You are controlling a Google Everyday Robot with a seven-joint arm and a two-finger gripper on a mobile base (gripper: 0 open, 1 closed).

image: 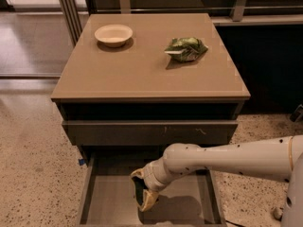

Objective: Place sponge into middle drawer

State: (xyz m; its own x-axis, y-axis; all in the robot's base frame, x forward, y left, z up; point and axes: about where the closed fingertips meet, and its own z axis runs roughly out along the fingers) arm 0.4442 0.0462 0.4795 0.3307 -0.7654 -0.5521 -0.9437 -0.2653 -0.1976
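Note:
The middle drawer (110, 203) is pulled open at the bottom of the cabinet, showing a plain grey-brown floor and thin side walls. My gripper (144, 198) reaches in from the right on a white arm and hangs inside the drawer, just above its floor near the middle. It is shut on the sponge (139, 191), whose dark green layer faces left and whose pale yellow foam shows at the lower edge. The sponge is held upright and tilted.
A closed drawer with pale scratch marks on its front (151, 132) sits above the open one. On the cabinet top (142, 74) stand a cream bowl (113, 34) at the back left and a green-and-white snack bag (185, 48) at the back right. Speckled floor surrounds the cabinet.

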